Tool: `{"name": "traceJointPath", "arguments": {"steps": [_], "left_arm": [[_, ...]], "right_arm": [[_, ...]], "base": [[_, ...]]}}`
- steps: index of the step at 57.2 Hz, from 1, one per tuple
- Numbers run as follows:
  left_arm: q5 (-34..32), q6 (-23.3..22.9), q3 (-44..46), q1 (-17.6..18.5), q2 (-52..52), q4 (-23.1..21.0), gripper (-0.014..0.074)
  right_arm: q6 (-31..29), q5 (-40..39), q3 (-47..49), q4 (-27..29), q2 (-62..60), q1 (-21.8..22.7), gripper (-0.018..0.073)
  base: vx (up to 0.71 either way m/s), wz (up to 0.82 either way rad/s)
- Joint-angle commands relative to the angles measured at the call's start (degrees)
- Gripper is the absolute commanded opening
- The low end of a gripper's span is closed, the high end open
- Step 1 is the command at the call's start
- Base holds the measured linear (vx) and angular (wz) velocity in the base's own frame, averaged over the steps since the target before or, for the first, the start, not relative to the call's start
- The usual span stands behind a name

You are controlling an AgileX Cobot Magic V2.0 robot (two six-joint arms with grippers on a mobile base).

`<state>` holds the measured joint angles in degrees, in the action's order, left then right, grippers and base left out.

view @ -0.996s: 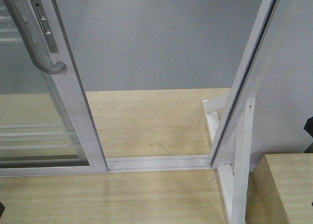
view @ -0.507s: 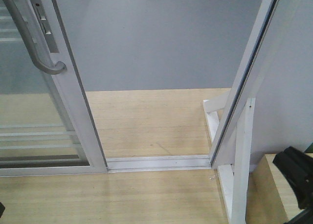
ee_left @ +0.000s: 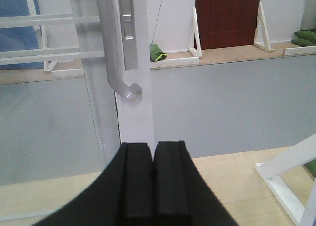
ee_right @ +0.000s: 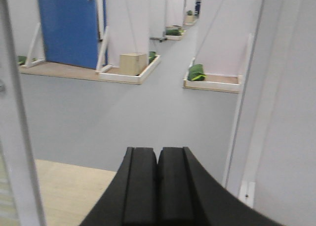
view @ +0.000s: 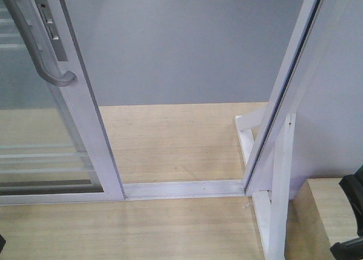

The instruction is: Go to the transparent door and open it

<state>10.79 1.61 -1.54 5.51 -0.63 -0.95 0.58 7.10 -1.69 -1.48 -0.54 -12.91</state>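
Note:
The transparent door (view: 85, 112) stands at the left of the front view, slid aside, with a gap between it and the white jamb (view: 289, 72). Its curved grey pull handle (view: 34, 44) hangs on the stile. In the left wrist view the same stile (ee_left: 136, 112) and handle (ee_left: 116, 63) are just beyond my left gripper (ee_left: 153, 152), which is shut on nothing and a little below the handle's end. My right gripper (ee_right: 158, 157) is shut and empty, facing the open gap. Part of the right arm (view: 351, 214) shows at the lower right.
A metal floor track (view: 181, 189) crosses the doorway. A white brace (view: 281, 186) and a wooden box (view: 323, 214) stand at the right by the jamb. Beyond lies a grey floor with a blue door (ee_right: 69, 23), a brown door (ee_left: 227, 16) and green bags (ee_right: 196, 73).
The right arm came further into the lower right of the front view half a second ago and has since drawn back towards the corner. The door has not moved.

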Motion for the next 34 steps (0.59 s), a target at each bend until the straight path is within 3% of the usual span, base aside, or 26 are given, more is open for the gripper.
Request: {"name": "traceJointPath", "arguments": {"steps": [1,34], "left_arm": [[-4.49,-0.3,-1.34,0.21,-0.72,-0.1,0.0004],[-4.49,-0.3,-1.34,0.21,-0.72,-0.1,0.0004]], "right_arm": [[-0.58,-5.18,-0.82,0.06,-0.88,3.06,0.0],[-0.58,-5.18,-0.82,0.06,-0.83,4.16,0.0]], "base": [[0.0,0.0],[0.0,0.0]]}}
